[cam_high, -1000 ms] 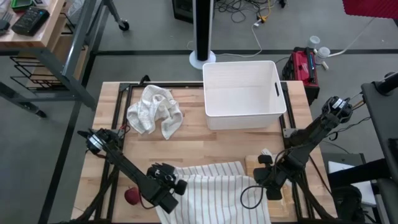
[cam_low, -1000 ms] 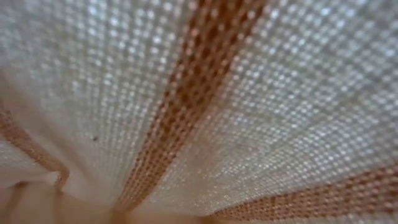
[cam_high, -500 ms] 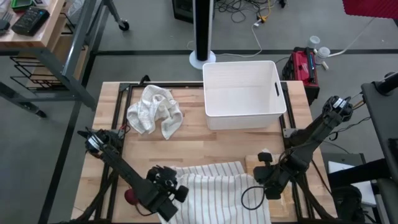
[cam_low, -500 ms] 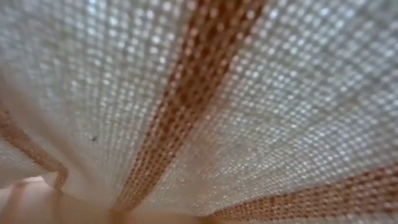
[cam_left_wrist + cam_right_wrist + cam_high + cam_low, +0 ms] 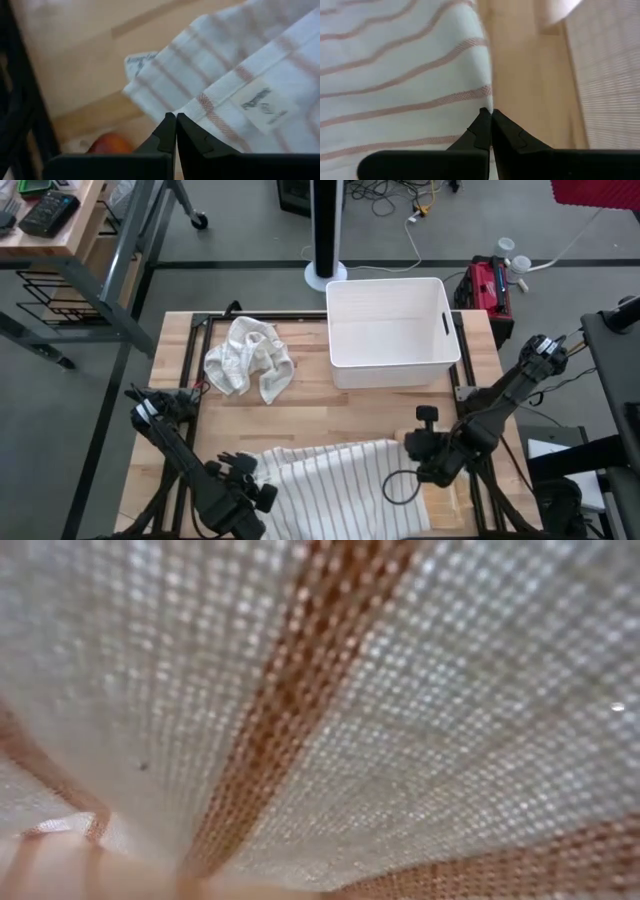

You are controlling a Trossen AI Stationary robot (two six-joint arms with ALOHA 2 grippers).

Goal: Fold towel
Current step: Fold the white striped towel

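Note:
A white towel with thin reddish stripes (image 5: 330, 485) lies across the table's near middle. Its cloth (image 5: 320, 700) fills the low view right in front of that camera. My left gripper (image 5: 250, 498) is shut on the towel's left side, and my right gripper (image 5: 415, 468) is shut on its right side. A sewn label (image 5: 261, 104) shows beside the left fingers. The towel's far edge (image 5: 330, 448) rests on the wood. My left gripper pinches the towel's striped hem edge (image 5: 192, 107) between its two fingers, near the label. The fingers come steeply from above. The cloth there is raised off the table and runs away from the fingertips. My right gripper pinches the towel's right side edge (image 5: 487, 102) between its fingertips, slanting down from above. The cloth spreads away from the fingers, drawn fairly flat, above the bare wood (image 5: 530, 75).
A crumpled white towel (image 5: 248, 358) lies at the far left of the table. A white bin (image 5: 390, 330) stands at the far right. A red round thing (image 5: 107, 144) sits on the table near my left gripper.
Both grippers have risen, still shut on the towel. My left gripper has gone toward the table's left and near edges and tipped. My right gripper has tipped up a little. The towel's held sides have come up and its left side is drawn out wider.

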